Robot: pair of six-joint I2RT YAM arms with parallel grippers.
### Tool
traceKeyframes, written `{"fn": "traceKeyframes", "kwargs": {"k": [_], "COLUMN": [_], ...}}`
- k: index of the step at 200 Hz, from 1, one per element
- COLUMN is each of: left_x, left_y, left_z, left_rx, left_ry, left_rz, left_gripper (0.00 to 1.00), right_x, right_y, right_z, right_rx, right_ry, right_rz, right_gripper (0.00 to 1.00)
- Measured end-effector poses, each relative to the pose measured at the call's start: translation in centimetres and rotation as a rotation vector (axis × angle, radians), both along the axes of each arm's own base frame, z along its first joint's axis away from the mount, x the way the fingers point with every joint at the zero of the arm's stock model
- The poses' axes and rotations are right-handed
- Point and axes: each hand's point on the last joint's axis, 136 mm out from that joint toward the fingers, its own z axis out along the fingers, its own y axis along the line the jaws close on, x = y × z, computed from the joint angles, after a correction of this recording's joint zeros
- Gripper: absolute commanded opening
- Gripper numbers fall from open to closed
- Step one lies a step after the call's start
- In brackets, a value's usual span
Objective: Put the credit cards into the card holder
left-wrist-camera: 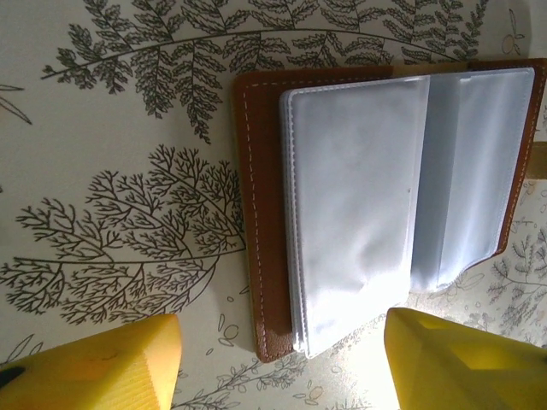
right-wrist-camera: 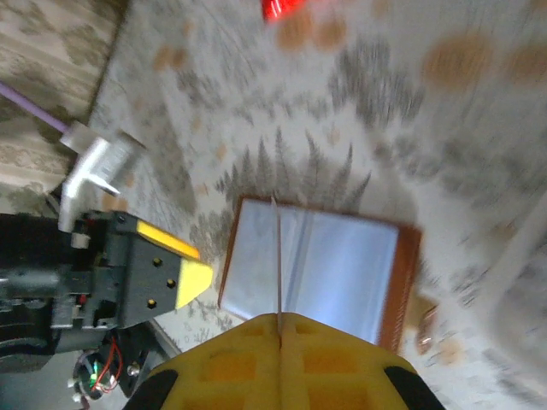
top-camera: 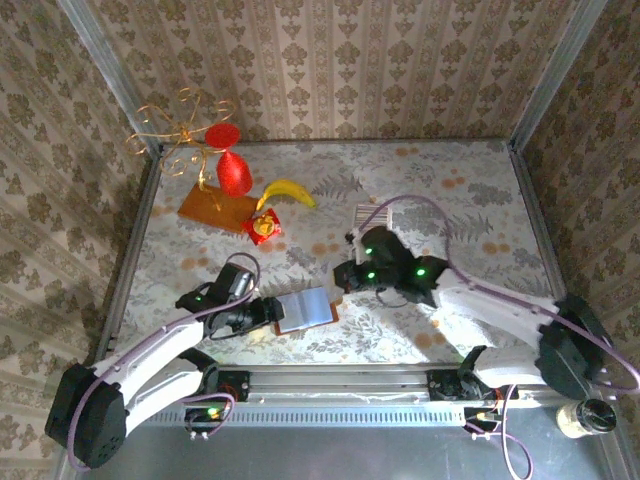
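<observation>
Leather card holder open, card pinched edge-on

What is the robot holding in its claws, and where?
The right claw pinches one thin credit card, seen edge-on, by its near edge. The left claw is open, holding nothing.

The right wrist view is smeared: the card holder has soft edges, a red thing is cut by the top edge, and the credit card pinched in the right end effector is just a thin edge-on line. The left wrist view cuts off the holder's right side. From above, the right arm covers part of the credit cards.
</observation>
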Motion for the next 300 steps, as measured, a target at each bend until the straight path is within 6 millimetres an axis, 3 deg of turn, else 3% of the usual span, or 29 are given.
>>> {"fn": "traceKeyframes", "kwargs": {"k": [36,67,151,233,300], "left_x": [0.4,0.6,1.0,0.9,0.8], "left_y": [-0.5,-1.0,-1.1,-0.8,-0.7], "left_z": [-0.6,-0.9,-1.5,-2.1,-2.3], "left_rx": [0.014,0.022,0.058,0.101,0.131], "left_ry": [0.015,0.016,0.015,0.007,0.013], "left_rz": [-0.01,-0.024,-0.032,-0.052,-0.069], "left_gripper": [0.65,0.61,0.48,0.4,0.26], "right_x": [-1.2,-0.6,0.6,0.0,-0.2], "right_y": [3.0,3.8,5.0,5.5,6.2], "right_z": [-5.7,-7.8,-8.2,-9.3,-9.4], "right_rx": [-0.029,-0.023,0.025,0.008,0.036], "right_ry": [0.183,0.236,0.213,0.222,0.222], "right_rz": [-0.058,-0.128,-0.187,-0.171,-0.179], "right_gripper": [0.0,0.0,0.0,0.0,0.0]}}
